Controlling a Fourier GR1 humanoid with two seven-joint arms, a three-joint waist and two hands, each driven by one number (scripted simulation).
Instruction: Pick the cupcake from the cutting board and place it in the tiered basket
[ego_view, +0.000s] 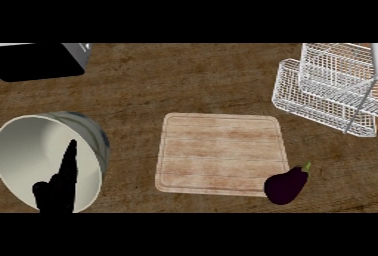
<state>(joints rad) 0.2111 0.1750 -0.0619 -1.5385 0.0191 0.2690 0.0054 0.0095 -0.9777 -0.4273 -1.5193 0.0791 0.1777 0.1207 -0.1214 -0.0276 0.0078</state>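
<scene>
The wooden cutting board (221, 154) lies flat in the middle of the counter with nothing on it. No cupcake shows anywhere in the head view. The white wire tiered basket (325, 95) stands at the upper right, partly cut by the view's edge; I see nothing in its visible tiers. My left hand (60, 184) rests open at the lower left, fingers pointing up, in front of a large pot. My right hand does not show.
A large grey pot (70, 131) with a pale inside sits at the left. A dark purple eggplant (286, 185) lies at the board's lower right corner. A grey and black appliance (44, 61) stands at the upper left.
</scene>
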